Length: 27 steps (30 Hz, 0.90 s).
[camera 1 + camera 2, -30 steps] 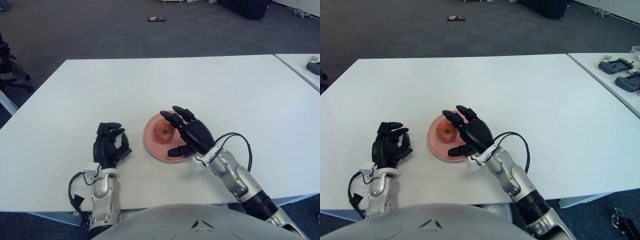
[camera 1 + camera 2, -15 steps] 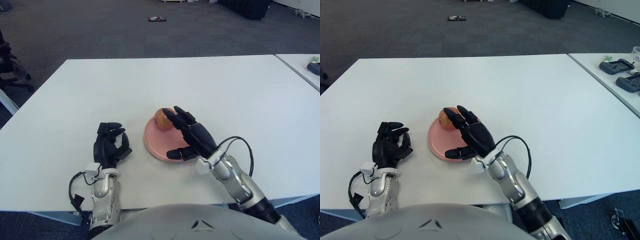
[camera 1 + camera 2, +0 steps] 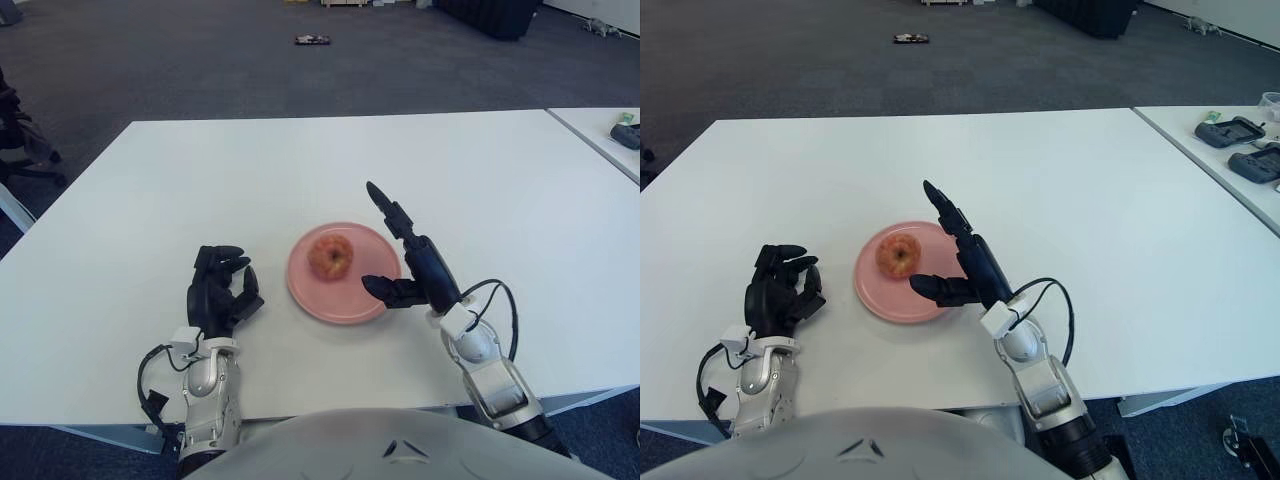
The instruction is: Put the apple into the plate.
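A red-yellow apple point(image 3: 329, 256) rests inside the pink plate point(image 3: 345, 301) on the white table, a little left of the plate's middle. My right hand point(image 3: 405, 255) is open beside the plate's right edge, fingers stretched up and away, thumb over the rim, apart from the apple. My left hand point(image 3: 221, 288) is parked on the table to the left of the plate, fingers loosely curled and holding nothing.
The white table point(image 3: 480, 190) extends far behind and to both sides of the plate. A second table with dark devices point(image 3: 1238, 132) stands at the far right. A small dark object point(image 3: 313, 39) lies on the carpet beyond.
My right hand let go of the apple and drew back to the right of the plate, fingers opening. The apple rolled toward the far rim, then settled in the plate. Left hand unmoved.
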Each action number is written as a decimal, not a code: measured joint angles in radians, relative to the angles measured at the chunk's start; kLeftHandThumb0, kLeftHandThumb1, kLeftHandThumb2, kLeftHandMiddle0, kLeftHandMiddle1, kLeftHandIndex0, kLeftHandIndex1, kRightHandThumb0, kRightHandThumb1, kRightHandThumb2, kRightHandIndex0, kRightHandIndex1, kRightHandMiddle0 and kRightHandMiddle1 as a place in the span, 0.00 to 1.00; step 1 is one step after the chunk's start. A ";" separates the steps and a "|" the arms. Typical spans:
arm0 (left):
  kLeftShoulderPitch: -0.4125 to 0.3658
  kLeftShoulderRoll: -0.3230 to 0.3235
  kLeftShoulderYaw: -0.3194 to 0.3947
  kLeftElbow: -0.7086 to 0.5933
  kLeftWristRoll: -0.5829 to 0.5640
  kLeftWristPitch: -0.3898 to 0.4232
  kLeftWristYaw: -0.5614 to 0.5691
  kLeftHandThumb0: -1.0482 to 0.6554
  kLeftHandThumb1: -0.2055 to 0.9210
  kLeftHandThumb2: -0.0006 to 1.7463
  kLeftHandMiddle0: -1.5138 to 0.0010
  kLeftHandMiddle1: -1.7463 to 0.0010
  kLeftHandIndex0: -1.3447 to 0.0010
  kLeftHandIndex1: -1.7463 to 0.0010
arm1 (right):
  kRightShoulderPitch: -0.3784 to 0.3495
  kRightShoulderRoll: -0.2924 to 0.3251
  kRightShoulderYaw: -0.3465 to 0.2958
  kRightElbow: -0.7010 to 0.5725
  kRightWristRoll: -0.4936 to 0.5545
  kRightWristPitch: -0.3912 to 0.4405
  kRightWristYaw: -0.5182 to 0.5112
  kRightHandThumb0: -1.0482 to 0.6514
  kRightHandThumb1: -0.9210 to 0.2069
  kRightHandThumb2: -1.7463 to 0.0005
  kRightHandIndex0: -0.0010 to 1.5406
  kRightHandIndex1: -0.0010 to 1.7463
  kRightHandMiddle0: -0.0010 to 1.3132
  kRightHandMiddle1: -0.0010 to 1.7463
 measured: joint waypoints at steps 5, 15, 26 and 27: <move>0.001 0.000 0.000 -0.003 -0.005 0.014 -0.001 0.61 0.62 0.64 0.71 0.02 0.77 0.00 | 0.019 0.085 -0.089 0.012 0.072 -0.089 -0.050 0.09 0.08 0.65 0.02 0.16 0.00 0.36; 0.005 0.000 0.003 -0.006 -0.005 0.023 -0.004 0.61 0.62 0.64 0.71 0.02 0.77 0.00 | 0.052 0.219 -0.232 0.076 0.105 -0.105 -0.211 0.36 0.29 0.45 0.15 0.82 0.28 0.97; 0.005 0.000 0.001 -0.006 0.014 0.020 0.001 0.61 0.62 0.64 0.72 0.02 0.76 0.00 | -0.040 0.223 -0.323 0.249 0.020 -0.211 -0.283 0.37 0.34 0.40 0.39 1.00 0.34 1.00; 0.005 0.000 0.001 -0.007 0.015 0.022 0.002 0.61 0.62 0.64 0.71 0.02 0.76 0.00 | -0.048 0.223 -0.327 0.257 0.015 -0.223 -0.284 0.37 0.33 0.41 0.41 1.00 0.33 1.00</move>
